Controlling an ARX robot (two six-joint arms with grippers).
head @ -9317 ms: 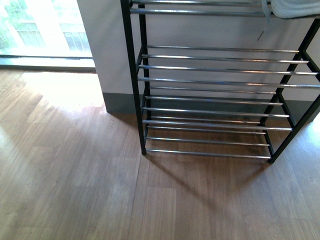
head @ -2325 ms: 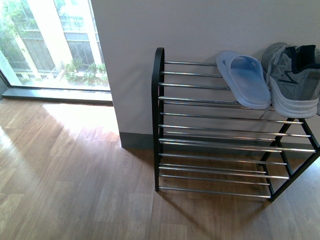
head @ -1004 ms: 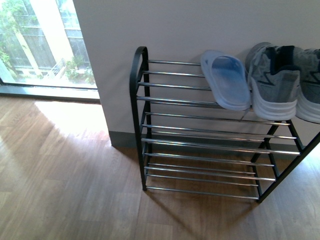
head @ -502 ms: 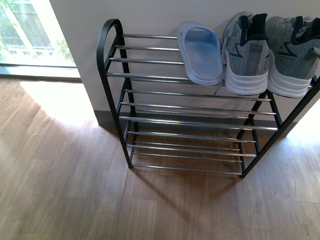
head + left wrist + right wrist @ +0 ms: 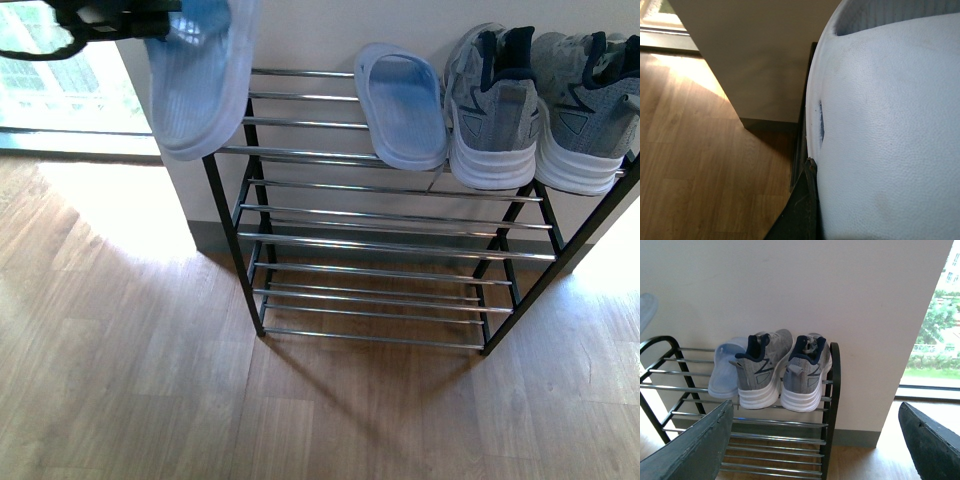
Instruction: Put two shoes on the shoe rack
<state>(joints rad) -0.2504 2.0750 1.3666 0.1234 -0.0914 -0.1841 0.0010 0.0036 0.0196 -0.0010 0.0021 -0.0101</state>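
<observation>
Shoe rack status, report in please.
Left gripper shut on second slide sandal, above rack's free left end. Right gripper open, empty. Shoe rack top tier holds one slide sandal, both sneakers. Nothing obstructing.

rack (image 5: 380, 215): glossy chrome rods, black metal frame | sneakers (image 5: 490, 105): grey mesh | floor (image 5: 120, 350): wood grain

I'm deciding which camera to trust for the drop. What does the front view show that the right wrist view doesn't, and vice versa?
Front only: the held slide hanging from the left gripper above the rack's left end.

Right wrist only: the open right gripper, the rack's right arch, and a window beyond the wall.

Both: the other slide and two sneakers on the top tier.
</observation>
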